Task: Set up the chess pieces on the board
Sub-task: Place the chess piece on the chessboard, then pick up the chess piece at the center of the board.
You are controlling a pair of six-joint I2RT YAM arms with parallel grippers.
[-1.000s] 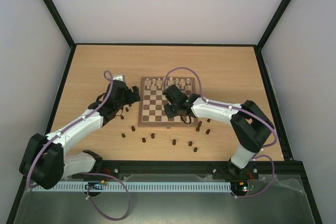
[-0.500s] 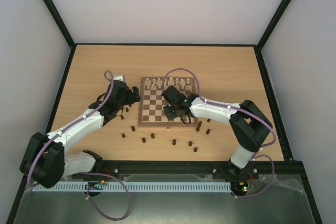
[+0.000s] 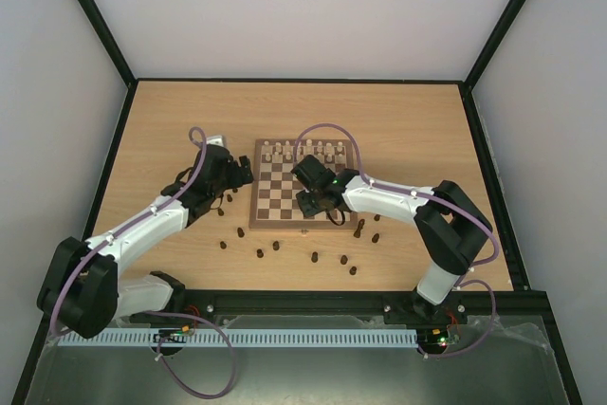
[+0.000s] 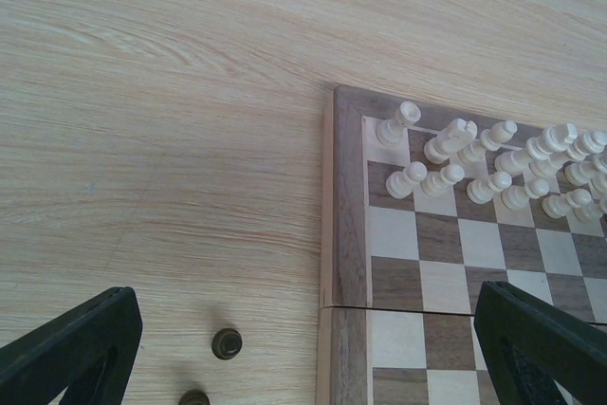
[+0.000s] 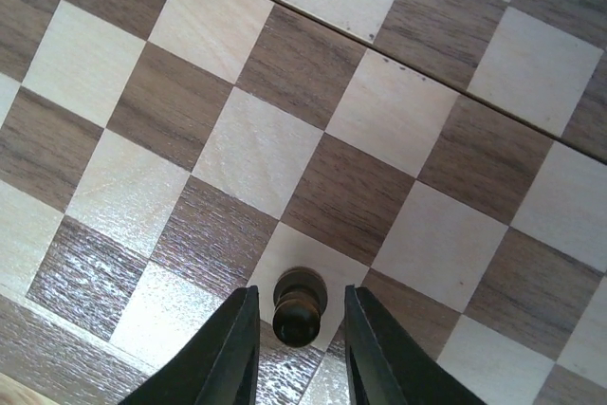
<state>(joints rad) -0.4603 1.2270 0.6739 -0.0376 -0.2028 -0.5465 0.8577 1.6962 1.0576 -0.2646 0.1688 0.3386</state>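
Left hand [image 4: 302, 329] spread fully wide, nothing in it, hanging over the tabletop [image 4: 142, 92] at the left border of the board [image 4: 341, 234]; two dark chessmen [image 4: 226, 342] stand on the wood beside it, and pale chessmen [image 4: 493, 163] line the far rows. Right hand [image 5: 300, 296] brackets one dark pawn [image 5: 300, 318], fingers slightly parted with a thin gap on each side, not gripping. The pawn is tiny, dark brown, glossy and round-headed, standing upright on a light square near the board's near border, long axis vertical, head up.

L arm [image 3: 142, 225] fwd, L fingers [image 4: 85, 348] wide apart; R arm [image 3: 389, 198] bent inward, R fingers [image 5: 232, 348] barely parted
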